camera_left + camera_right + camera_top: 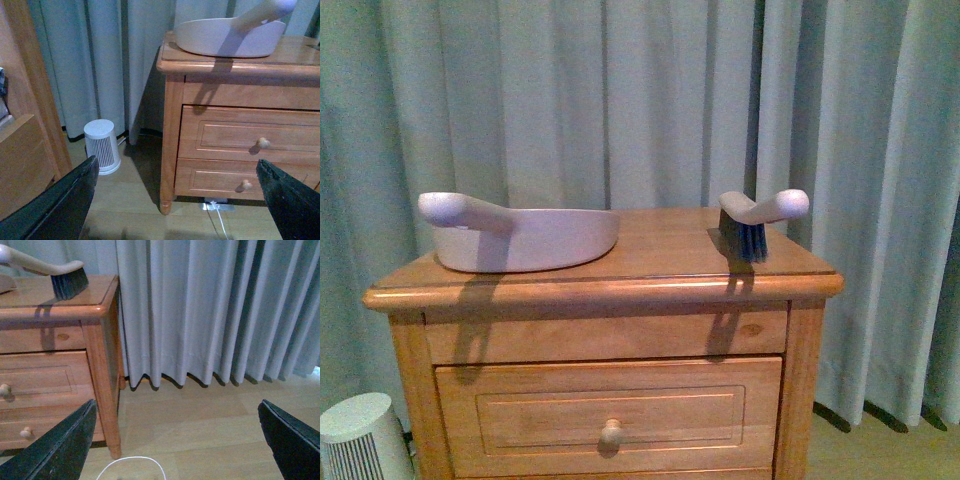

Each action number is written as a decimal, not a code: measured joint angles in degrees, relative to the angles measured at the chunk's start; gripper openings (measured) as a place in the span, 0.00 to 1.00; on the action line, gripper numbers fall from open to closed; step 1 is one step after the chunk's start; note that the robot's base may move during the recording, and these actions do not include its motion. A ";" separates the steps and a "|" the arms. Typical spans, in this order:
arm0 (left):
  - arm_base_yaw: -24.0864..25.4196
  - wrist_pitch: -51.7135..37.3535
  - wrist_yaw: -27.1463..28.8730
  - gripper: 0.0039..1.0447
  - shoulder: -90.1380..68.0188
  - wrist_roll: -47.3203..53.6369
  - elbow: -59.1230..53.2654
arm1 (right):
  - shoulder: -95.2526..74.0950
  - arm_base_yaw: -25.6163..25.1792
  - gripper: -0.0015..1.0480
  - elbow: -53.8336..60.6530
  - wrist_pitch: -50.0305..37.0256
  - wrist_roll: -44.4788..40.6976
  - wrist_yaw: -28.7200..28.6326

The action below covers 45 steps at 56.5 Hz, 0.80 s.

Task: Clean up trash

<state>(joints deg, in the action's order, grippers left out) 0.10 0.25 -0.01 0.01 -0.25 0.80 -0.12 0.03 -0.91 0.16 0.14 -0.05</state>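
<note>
front view: a wooden cabinet (610,330) stood before a pale grey-blue curtain (620,100). on its top surface (670,240) a beige dustpan (540,240) sat at the left, its handle pointing left and rising past the edge. a beige brush (755,215) with dark bristles rested near the right edge, well apart from the dustpan, bristles down and handle pointing right. below the surface was a drawer (610,410) with a round knob (611,432). a small white slotted appliance (355,435) stood on the floor at the lower left. neither of my arms showed in this view.

left wrist view: my left hand (176,164) was open, its two dark fingers (60,205) spread wide with nothing between them. it hung low by the cabinet's left front corner, looking at the two lower drawers, with the dustpan up on the surface and the white appliance by the curtain.

right wrist view: my right hand (176,404) was also open and empty, fingers (55,450) far apart. it hung low by the cabinet's right side, above the wooden floor (210,430), where a loop of white cable (132,460) lay. the brush showed up on the surface.

the trash did not show in any view, so i could not tell where it lay.
</note>
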 joint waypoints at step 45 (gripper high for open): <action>0.00 0.00 0.00 0.93 0.00 0.00 0.00 | 0.02 0.00 0.93 0.00 0.00 0.00 0.00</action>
<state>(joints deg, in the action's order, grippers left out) 0.10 0.25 -0.01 0.01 -0.25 0.80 -0.10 0.03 -0.91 0.16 0.14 -0.05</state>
